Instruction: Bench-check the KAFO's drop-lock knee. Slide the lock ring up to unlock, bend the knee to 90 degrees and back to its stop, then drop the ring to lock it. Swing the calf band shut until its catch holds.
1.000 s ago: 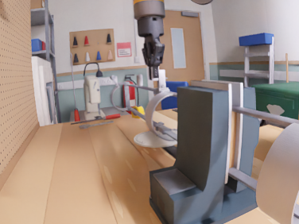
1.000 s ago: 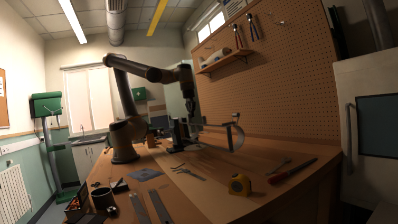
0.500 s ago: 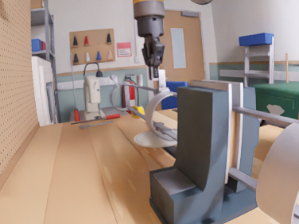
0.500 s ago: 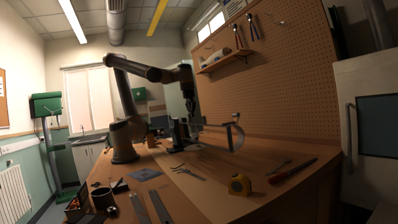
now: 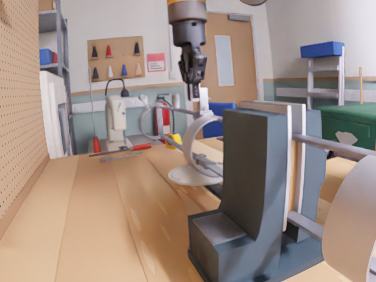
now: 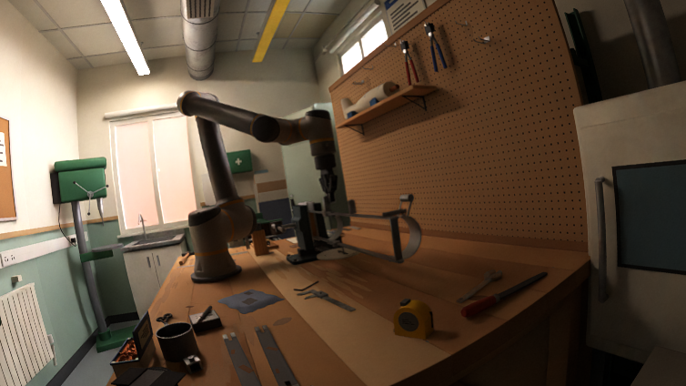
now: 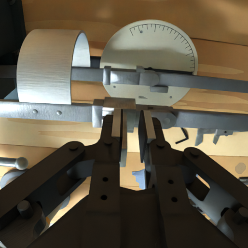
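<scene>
The lock ring (image 7: 118,103) is a pale square sleeve on the near upright of the brace, just left of the knee joint (image 7: 166,120), and its tab is not held in my open gripper (image 7: 131,125), which stands straight above the joint. The brace lies level, clamped in a grey-blue bench stand (image 5: 260,200), with its far upright (image 7: 154,78) crossing a white protractor disc (image 7: 150,62). A white thigh cuff (image 7: 45,66) sits left of the ring. The calf band (image 6: 408,230) hangs at the brace's outer end, near the pegboard.
The pegboard wall (image 6: 470,144) rises close behind the brace. On the bench nearer the front lie a caliper (image 6: 326,298), a tape measure (image 6: 412,318), a wrench (image 6: 479,285) and a red-handled file (image 6: 503,294). The arm's base (image 6: 216,240) stands left of the stand.
</scene>
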